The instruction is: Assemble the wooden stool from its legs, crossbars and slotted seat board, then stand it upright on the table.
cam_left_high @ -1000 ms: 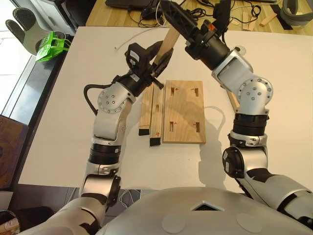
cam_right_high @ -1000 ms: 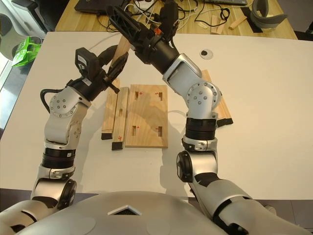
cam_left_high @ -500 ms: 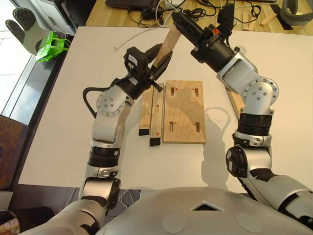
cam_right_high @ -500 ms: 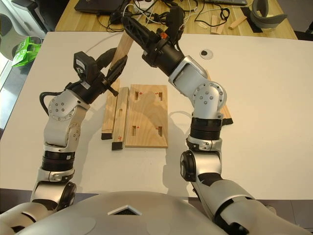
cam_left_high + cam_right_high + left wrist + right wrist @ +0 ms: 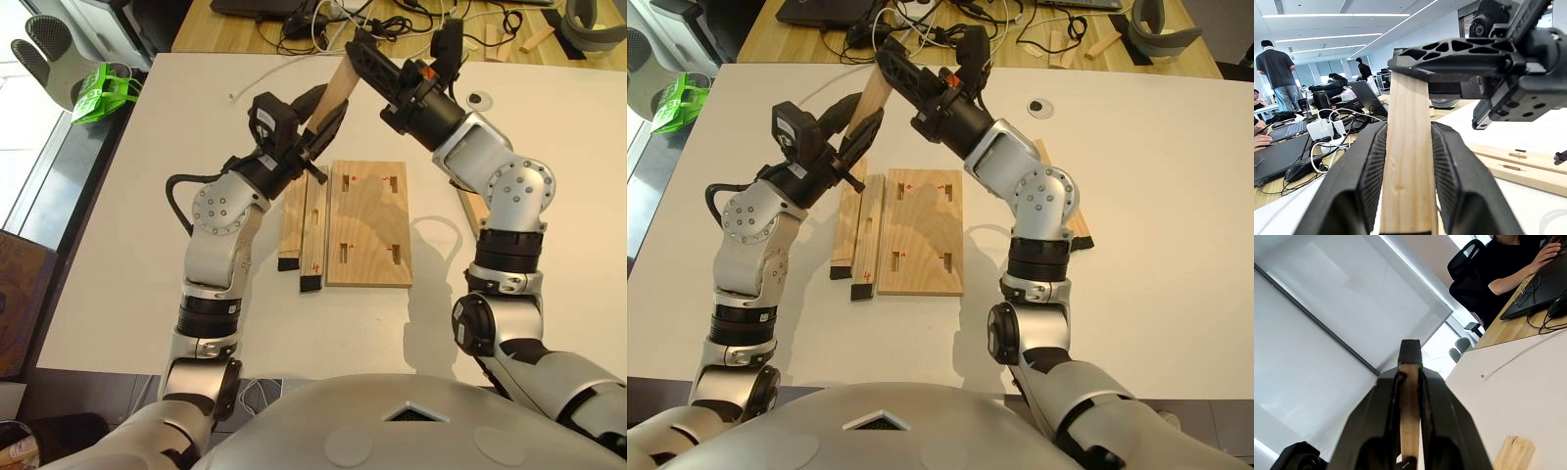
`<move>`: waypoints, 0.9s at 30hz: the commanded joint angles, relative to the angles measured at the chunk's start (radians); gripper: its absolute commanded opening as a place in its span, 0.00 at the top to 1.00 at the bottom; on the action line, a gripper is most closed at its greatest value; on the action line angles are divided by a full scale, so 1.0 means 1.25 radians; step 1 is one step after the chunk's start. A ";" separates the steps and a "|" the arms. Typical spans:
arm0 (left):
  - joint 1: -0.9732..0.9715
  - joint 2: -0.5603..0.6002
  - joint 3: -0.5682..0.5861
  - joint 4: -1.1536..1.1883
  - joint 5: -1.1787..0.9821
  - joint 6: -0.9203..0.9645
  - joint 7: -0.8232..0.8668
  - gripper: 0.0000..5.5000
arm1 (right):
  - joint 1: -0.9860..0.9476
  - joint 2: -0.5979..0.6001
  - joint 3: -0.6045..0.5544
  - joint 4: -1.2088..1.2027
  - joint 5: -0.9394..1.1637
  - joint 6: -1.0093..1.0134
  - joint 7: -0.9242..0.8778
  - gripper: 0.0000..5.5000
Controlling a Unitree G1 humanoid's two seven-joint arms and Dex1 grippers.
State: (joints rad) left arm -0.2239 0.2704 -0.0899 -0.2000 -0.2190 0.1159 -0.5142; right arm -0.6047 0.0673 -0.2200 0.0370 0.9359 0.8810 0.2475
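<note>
Leg [image 5: 339,82]: off the counter [image 5: 137,206], tilted, above the far-left corner of the board [image 5: 367,223].
L fingers [image 5: 1367,171]: pinching leg's lower part, one pad on each narrow edge, broad face toward the wrist cam.
R fingers [image 5: 1382,431]: pinching leg's upper end; black-capped tip pokes just past them.
Why held so: prob. a two-hand regrasp, or steadying the leg to turn one end toward a slot. Can't tell which.
Board: flat on counter, four slots face up, all unfilled, so ready to take legs.
Spare parts: two bars [image 5: 294,217] side by side just left of board, black ends toward robot; another piece [image 5: 468,204] to the right, partly under R arm.
L arm: elbow bent low, forearm rising fwd, wrist angled up toward centre.
R arm: elbow high, forearm crossing leftward past board's far edge.
Progress: nothing joined yet, early stage.
</note>
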 commanded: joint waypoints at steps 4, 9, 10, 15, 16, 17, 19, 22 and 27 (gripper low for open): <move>-0.009 0.001 -0.001 -0.019 0.010 -0.013 0.005 0.53 | 0.009 0.009 -0.027 -0.021 -0.008 -0.065 -0.034 0.93; 0.016 0.037 0.043 0.045 0.063 -0.074 0.034 0.38 | 0.024 -0.079 -0.093 -0.105 -0.055 -0.166 -0.063 0.93; 0.021 0.040 0.050 0.046 0.072 -0.085 0.040 0.35 | 0.030 -0.100 -0.104 -0.115 -0.063 -0.176 -0.067 0.93; 0.032 0.039 0.088 0.070 0.113 -0.117 0.105 0.21 | 0.117 -0.221 -0.097 -0.170 -0.133 -0.194 -0.030 0.93; 0.032 0.036 0.109 0.081 0.120 -0.114 0.135 0.18 | 0.146 -0.258 -0.077 -0.188 -0.162 -0.194 -0.002 0.93; 0.036 0.034 0.123 0.084 0.125 -0.111 0.156 0.18 | 0.164 -0.281 -0.061 -0.198 -0.181 -0.196 0.018 0.93; 0.042 0.038 0.130 0.091 0.123 -0.102 0.160 0.18 | 0.219 -0.339 -0.037 -0.222 -0.221 -0.202 0.063 0.93; 0.053 0.033 0.130 0.093 0.129 -0.098 0.176 0.18 | 0.309 -0.437 -0.044 -0.254 -0.268 -0.215 0.131 0.93; 0.074 0.022 0.128 0.083 0.132 -0.088 0.196 0.18 | 0.304 -0.480 -0.189 -0.177 -0.150 -0.139 0.150 0.93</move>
State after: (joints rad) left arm -0.1434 0.3040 0.0734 -0.0922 -0.0667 -0.0131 -0.2782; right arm -0.1947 -0.5254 -0.3613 -0.2459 0.6541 0.6426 0.4506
